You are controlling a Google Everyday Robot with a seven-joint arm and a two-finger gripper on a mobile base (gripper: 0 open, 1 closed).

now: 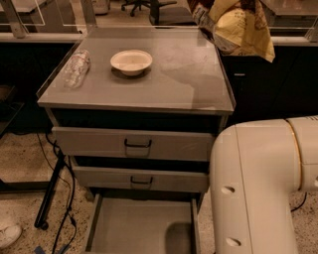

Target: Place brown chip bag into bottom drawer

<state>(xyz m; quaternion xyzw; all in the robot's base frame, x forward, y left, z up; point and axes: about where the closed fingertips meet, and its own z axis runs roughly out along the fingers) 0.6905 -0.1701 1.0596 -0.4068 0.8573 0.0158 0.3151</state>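
In the camera view, the chip bag (244,31), crinkled foil with a pale yellow lower half, hung over the cabinet's (189,89) back right corner, seemingly lifted clear for carrying. The gripper (251,6) sat at the top edge above it, clamped shut. The bottom drawer (141,225), a shallow grey metal tray, stood pulled out, well below the bag.

Pincer (251,6) top right; bottom drawer (134,223) open, robot arm (258,188) crowding its right.
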